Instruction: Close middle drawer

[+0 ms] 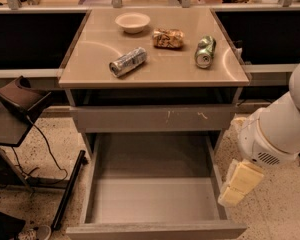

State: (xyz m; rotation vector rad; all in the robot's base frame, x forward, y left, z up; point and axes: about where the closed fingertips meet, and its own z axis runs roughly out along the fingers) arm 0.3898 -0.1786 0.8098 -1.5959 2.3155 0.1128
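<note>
The middle drawer (155, 230) is pulled far out of the grey cabinet, and its deep grey inside is bare. Its plain front runs along the bottom edge of the camera view. Above it sits the grey drawer front with pale scratches (152, 119), which is pushed in. My gripper (233, 193) hangs from the white arm (277, 131) just outside the drawer's right side wall, near its front corner, pointing down. It holds nothing that I can see.
On the beige cabinet top (90, 59) are a white bowl (133, 21), a lying silver can (128, 61), a snack bag (168, 38) and a green can (205, 51). A black stand with cables (20, 104) is at the left, over speckled floor.
</note>
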